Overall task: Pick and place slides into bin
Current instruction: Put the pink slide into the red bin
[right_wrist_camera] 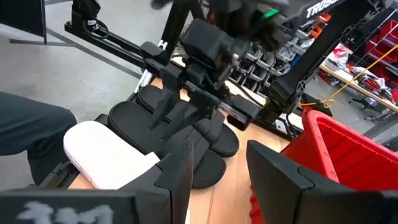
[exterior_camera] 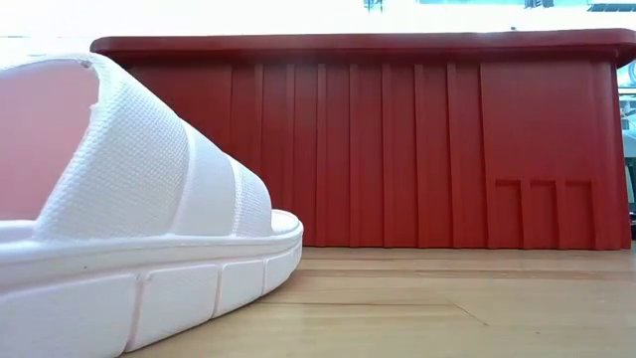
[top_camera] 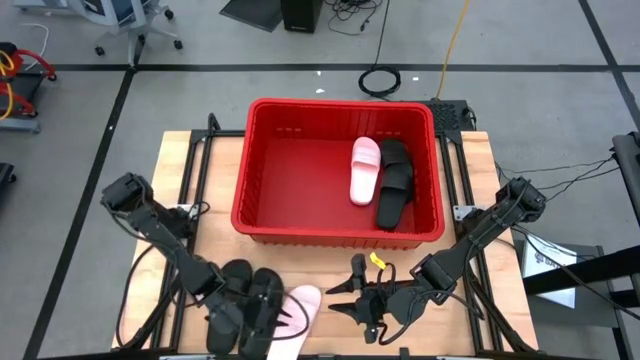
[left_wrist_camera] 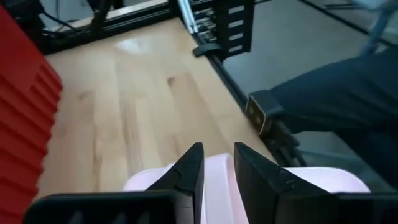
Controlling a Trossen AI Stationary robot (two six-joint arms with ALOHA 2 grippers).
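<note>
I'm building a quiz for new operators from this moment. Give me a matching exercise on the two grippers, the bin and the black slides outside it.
Column A
1. left gripper
2. right gripper
3. bin
4. black slides on the table

Column B
a. holds one pink slide and one black slide
b. open, over bare wood in front of the bin
c. over the pink slide on the table
d. lying beside the pink slide on the table, under the left arm

Pairs: 1-c, 2-b, 3-a, 4-d
</note>
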